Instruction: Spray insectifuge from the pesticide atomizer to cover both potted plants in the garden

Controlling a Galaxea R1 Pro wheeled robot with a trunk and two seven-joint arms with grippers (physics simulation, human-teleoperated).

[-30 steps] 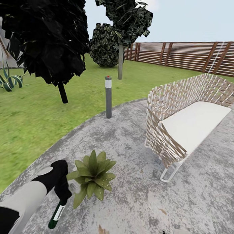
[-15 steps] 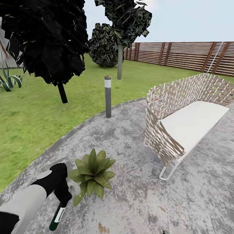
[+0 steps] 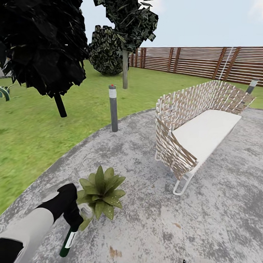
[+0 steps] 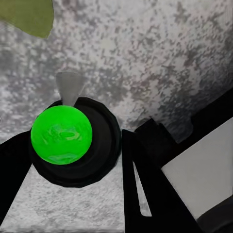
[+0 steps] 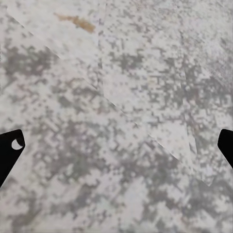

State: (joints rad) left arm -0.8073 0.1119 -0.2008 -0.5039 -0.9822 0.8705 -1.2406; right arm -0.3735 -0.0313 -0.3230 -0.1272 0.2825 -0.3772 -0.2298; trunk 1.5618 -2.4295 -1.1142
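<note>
Left gripper (image 3: pixel 72 217) beside potted plant (image 3: pixel 100 192) on stone patio (image 3: pixel 204 210); fingers clamped on pesticide atomizer (image 3: pixel 68 241), bottle hanging base-down, green top (image 4: pixel 61 135) facing wrist camera; grey nozzle (image 3: pixel 85 211) just beside nearest leaves; right gripper (image 5: pixel 116 145) fingers spread wide over bare patio, holding nothing; risk: nozzle aimed low or sideways, spray misses rosette, coverage partial; arm may brush leaves.

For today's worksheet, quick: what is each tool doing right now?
Left tool: shut on the atomizer, beside the plant.
Right tool: open, holding nothing, over the patio.
</note>
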